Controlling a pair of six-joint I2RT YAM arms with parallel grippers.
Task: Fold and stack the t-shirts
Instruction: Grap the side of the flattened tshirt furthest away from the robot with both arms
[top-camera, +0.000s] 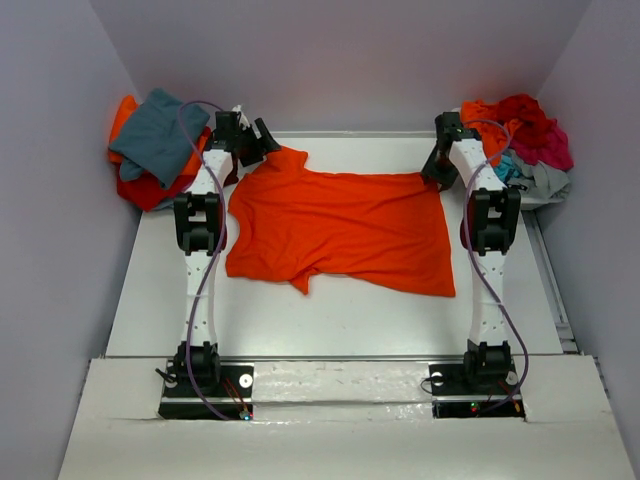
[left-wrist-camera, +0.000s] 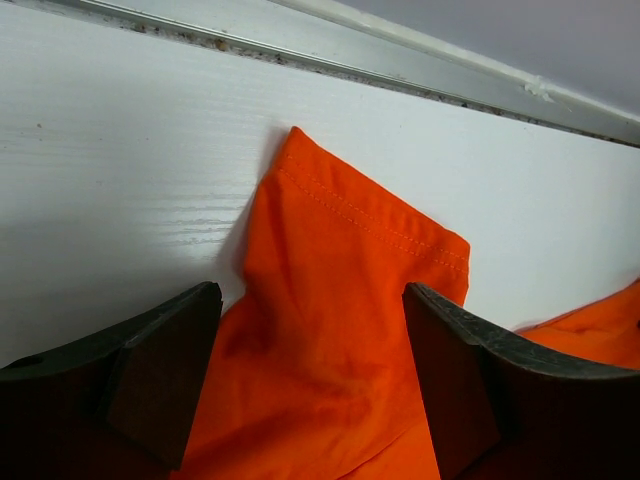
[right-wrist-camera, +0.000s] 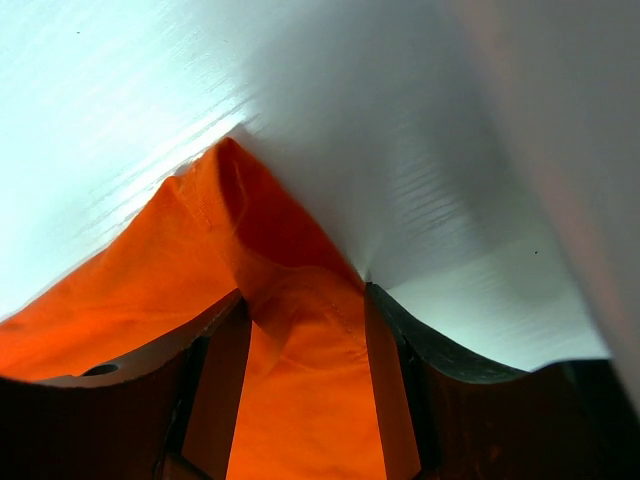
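Overhead, the orange t-shirt (top-camera: 340, 225) lies spread on the table (top-camera: 330, 320), with bare room along the near edge. Only the wrist views show the grips. The left hand (left-wrist-camera: 310, 300) is wide apart astride a sleeve by the far edge. The right hand (right-wrist-camera: 305, 300) has cloth bunched between; clamped or not, I cannot tell.

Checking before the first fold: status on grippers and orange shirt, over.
Left gripper open, straddling a sleeve. Right gripper at far right corner, grip unclear. Orange t-shirt spread out, unfolded. Shirt piles far left and far right.
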